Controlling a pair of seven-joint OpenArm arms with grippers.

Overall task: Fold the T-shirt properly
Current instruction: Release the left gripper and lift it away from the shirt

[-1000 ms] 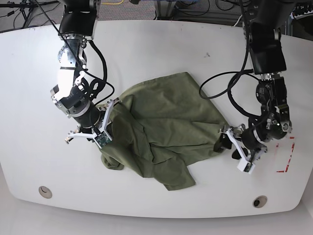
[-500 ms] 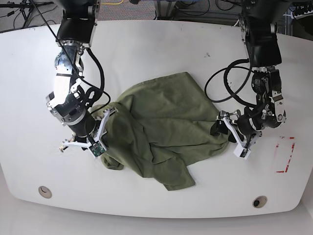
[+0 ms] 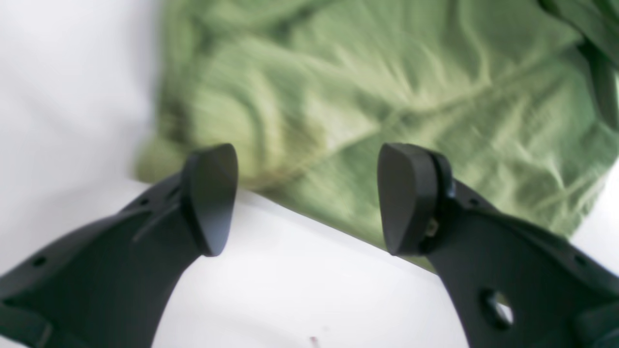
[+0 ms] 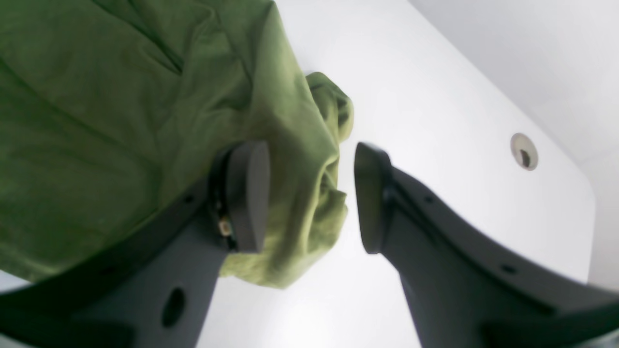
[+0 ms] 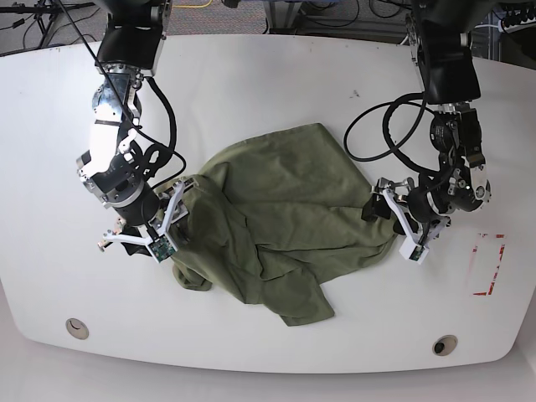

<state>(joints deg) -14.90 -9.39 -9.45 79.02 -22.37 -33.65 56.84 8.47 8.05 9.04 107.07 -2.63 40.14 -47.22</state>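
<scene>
On the white desk [image 5: 268, 75], near its middle: olive-green T-shirt [image 5: 285, 218], crumpled and part-folded over itself, not flat. Long axis roughly diagonal in the base view — from the upper right corner near the desk's centre down to a loose flap at the lower middle, pointing toward the front edge. Collar not identifiable among the wrinkles.

At the shirt's right edge in the base view: left claw [image 3: 307, 198], spread wide, pads apart with cloth and bare desk between them, nothing pinched.

At the shirt's left edge: right claw [image 4: 312, 195], partly parted — nothing between the pads, the green fabric lying on the desk below them. No real grip.
</scene>
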